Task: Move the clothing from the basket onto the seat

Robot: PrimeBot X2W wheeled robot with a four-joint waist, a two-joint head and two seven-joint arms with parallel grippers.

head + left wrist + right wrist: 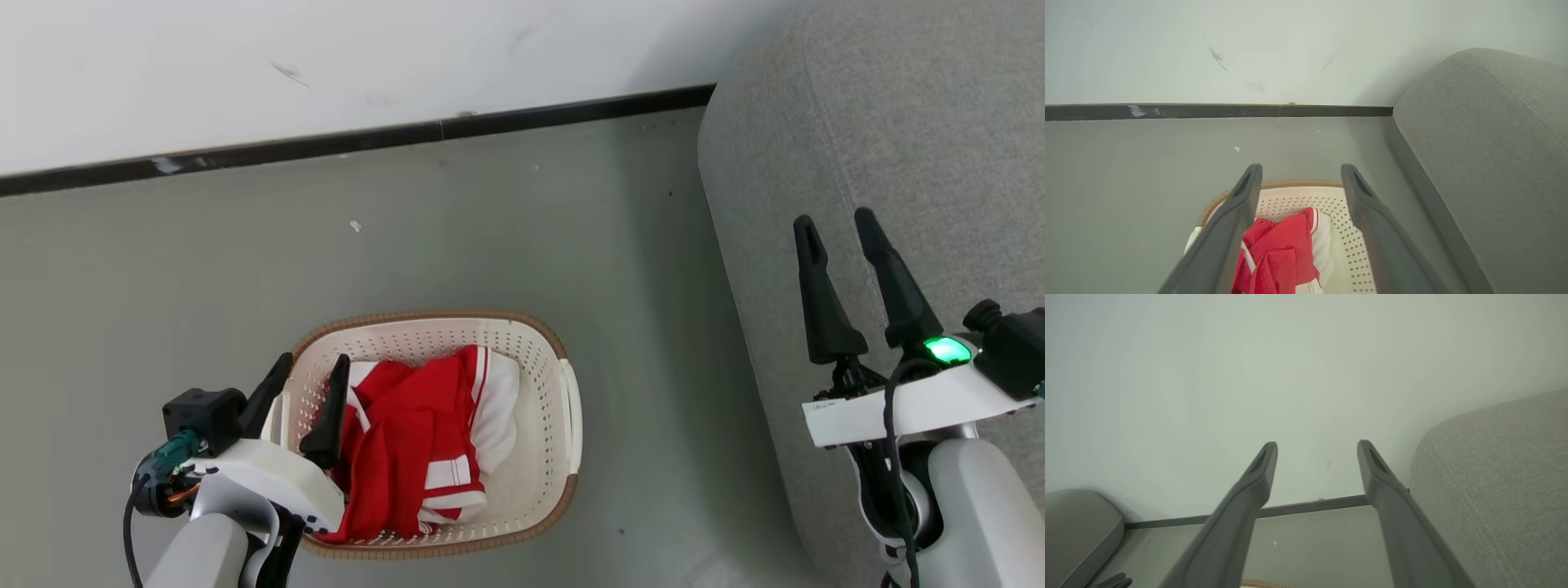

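The clothing (408, 441) lies crumpled in the basket (563, 359), heaped toward the left and near sides with its white-striped hems turned up. It is loose and uncovered, so it can be pinched from above without the basket being tipped. The basket stands on the floor (490, 229), well apart from the edge where the dark skirting (408, 135) runs, with a strip of bare floor between it and the seat (898, 122) on its right.

The left jaws stand wide open and empty over the basket's left rim. In the head view one finger (328, 412) shows above the red fabric and the other at the rim. From the left wrist view the garment sits between and below the two fingers. This looks like a line-up for a downward reach, with no contact yet made.

The right jaws are also spread wide and hold nothing. They are raised over the near edge of the seat, probably parked clear of the basket or waiting at the drop place. The task appears to be at its start, with the first grasp yet to come.
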